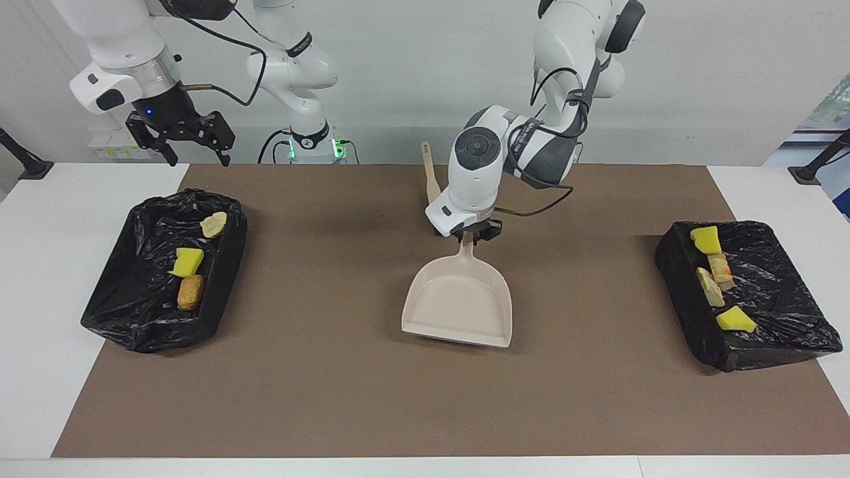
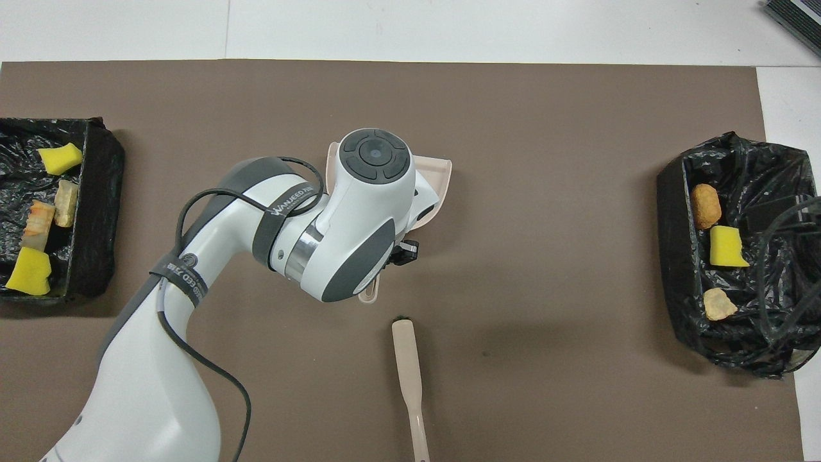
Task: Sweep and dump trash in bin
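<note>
From the facing view, I have the left gripper [image 1: 469, 234] clamped on the handle of the beige plastic dustpan [image 1: 458, 305], whose scoop hangs in the air above the brown mat [image 1: 319, 372], roughly midway between the two bins. The pan looks empty to me. The trash is all binned: three scraps [image 1: 189, 262] (a pale chunk, a yellow sponge piece, a tan bread-like lump) lie in the black-bag-lined bin at the right arm's end [image 1: 133, 318], and four scraps [image 1: 716, 279] lie in the black-bag-lined bin at the left arm's end [image 1: 783, 332]. The right gripper [image 1: 192, 136] hangs in the air over the table edge near its own bin, fingers spread and holding nothing; that arm waits. The beige brush [image 1: 430, 176] shows only its handle, nearer to the robots than the dustpan.

From the overhead view, the left arm's wrist covers most of the dustpan [image 2: 436, 176]; only a corner of the scoop and the handle tip show. The brush [image 2: 408, 378] lies flat on the mat [image 2: 545, 160], apart from the pan, untouched. No scrap shows on the mat here: three [image 2: 721, 250] sit in one bin [image 2: 673, 269], four [image 2: 45, 218] in the other [image 2: 96, 212].

I judge sweeping and dumping done, and the step in hand is setting the dustpan down. Next I'd need to spread the left fingers, lift clear without dragging the handle, and retreat.
</note>
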Robot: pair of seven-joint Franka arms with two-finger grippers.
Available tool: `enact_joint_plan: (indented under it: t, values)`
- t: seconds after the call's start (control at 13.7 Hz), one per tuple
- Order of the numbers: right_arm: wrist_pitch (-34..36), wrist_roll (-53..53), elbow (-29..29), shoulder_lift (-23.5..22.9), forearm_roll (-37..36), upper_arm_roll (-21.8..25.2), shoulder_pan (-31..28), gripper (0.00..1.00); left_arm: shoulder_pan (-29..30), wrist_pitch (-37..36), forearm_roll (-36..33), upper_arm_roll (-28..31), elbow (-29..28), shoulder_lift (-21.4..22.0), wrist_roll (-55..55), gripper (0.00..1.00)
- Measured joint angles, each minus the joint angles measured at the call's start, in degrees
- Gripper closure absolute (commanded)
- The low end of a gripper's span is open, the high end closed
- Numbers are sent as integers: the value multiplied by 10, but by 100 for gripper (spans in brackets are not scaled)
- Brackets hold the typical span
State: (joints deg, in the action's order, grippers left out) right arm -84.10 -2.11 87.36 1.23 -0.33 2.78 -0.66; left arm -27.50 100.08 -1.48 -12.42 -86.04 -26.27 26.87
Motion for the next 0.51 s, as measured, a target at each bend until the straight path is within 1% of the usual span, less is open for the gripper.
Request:
enact_joint_plan:
  t: [0.22,0.36,0.51]
  values:
    - [0,16,2,0,0,-2,0,0,-11,32,0,0,0,-23,11,100]
    - [-17,17,9,1,0,-3,2,0,-13,54,0,0,-1,-29,13,100]
    - [-22,15,13,1,-1,-6,4,0,-14,59,0,0,-5,-31,15,100]
